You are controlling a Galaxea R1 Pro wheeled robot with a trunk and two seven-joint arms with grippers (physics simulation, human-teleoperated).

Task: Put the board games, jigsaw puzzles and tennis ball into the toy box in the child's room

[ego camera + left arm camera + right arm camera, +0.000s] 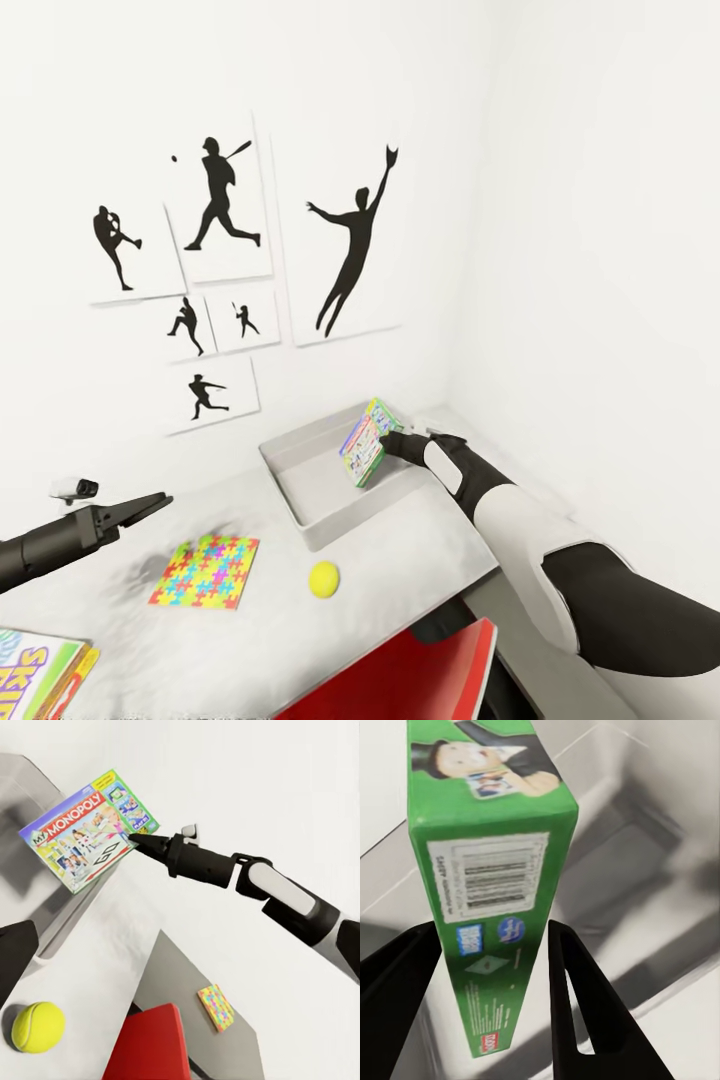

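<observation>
The right hand [388, 443] pinches the green Monopoly box [366, 441] by one edge, holding it tilted on edge over the grey toy box [300, 480] at the far corner of the worktop [420, 560]; in the right wrist view the black fingers [574, 997] press either side of the box's [487, 892] narrow barcode edge, with the tray's [660, 870] bare floor beneath; from the left wrist view the printed lid [90, 829] faces the camera and the hand [135, 838] grips its edge; the left hand [150, 503] hangs above the worktop's left part with its fingers close together, holding nothing; a jigsaw puzzle [206, 571] lies flat on the worktop below it; the tennis ball [323, 578] rests just in front of the toy box, apart from it; another printed box [40, 670] lies at the near left corner; a red chair [400, 675] stands against the worktop's near edge; a small multicoloured square [216, 1006] lies on the floor in the left wrist view; black sports silhouettes [225, 195] hang on the white wall.
</observation>
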